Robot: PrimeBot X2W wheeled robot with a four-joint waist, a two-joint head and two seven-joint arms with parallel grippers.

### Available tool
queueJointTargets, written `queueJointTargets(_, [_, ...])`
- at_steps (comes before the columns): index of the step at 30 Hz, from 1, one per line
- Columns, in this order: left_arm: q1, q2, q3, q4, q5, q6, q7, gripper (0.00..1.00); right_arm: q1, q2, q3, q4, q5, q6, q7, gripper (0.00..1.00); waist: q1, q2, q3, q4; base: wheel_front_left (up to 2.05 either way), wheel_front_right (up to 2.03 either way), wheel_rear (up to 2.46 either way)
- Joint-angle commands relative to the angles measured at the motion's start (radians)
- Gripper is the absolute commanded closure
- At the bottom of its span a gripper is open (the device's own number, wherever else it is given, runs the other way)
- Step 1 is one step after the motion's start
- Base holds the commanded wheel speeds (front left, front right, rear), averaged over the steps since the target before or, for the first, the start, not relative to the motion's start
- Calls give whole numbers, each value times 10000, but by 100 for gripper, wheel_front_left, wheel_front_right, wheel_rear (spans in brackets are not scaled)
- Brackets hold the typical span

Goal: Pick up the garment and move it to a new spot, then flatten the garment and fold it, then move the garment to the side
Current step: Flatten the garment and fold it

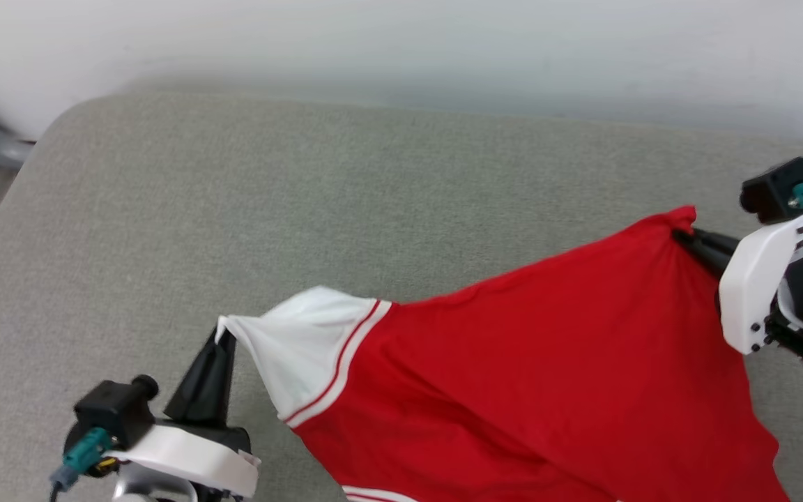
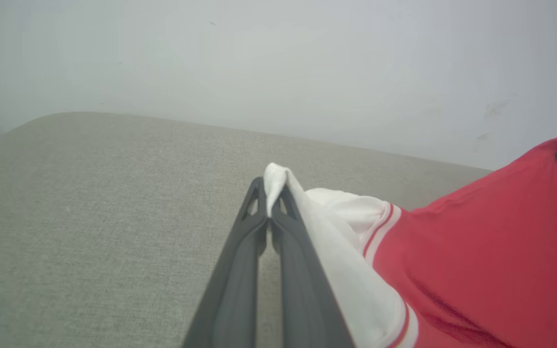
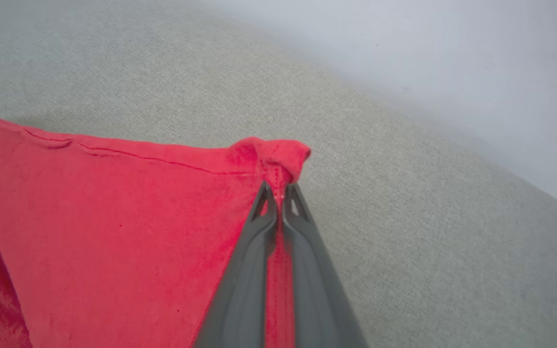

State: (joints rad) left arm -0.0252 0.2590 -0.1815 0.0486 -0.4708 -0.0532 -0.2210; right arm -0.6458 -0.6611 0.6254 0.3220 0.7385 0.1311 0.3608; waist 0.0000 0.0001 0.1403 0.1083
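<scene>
Garment (image 1: 548, 348): red with white sleeve (image 1: 297, 355), stretched between both grippers over grey fabric surface (image 1: 304, 195). Left gripper (image 1: 223, 336) pinches the sleeve edge; right gripper (image 1: 682, 236) pinches a red corner.

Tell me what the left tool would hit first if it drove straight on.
Beyond the garment pinched at its tips, the left tool faces bare grey cushion and the pale wall. Probably the wall first, though depth is unclear.

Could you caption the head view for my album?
Two pairs of shut jaws hold a red, white-sleeved jersey T-shirt stretched over a grey fabric surface.
</scene>
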Motion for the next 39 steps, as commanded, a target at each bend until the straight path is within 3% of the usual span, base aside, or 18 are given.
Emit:
queueJointTargets(1, [-100, 89, 89, -137, -16, 23, 38, 100, 131, -27, -111, -85, -59, -7, -138, 100, 0, -1, -187, -185, 0, 0, 0])
queueJointTargets(10, [-1511, 742, 494, -1575, -11, 81, 701, 100, 37, 428, -1874, -837, -579, -9, -801, 100, 0, -1, -590, -616, 0, 0, 0])
queueJointTargets(23, [-5322, 1458, 536, -2402, -14, -189, 1851, 100, -551, 1570, -4538, -2704, -1618, -7, -439, 100, 0, -1, -415, -903, 0, 0, 0])
queueJointTargets(32, [-8111, 1346, 132, -1805, -84, -433, 2198, 100, -1759, 2255, -5354, -3593, -2253, -7, 30, 100, 0, -1, 588, -963, 0, 0, 0])
queueJointTargets(39, [-10782, 1531, 71, -1004, -135, -585, 2293, 100, -3695, 2497, -5687, -3446, -2739, -7, 408, 100, 0, -1, 2267, -1031, 0, 0, 0])
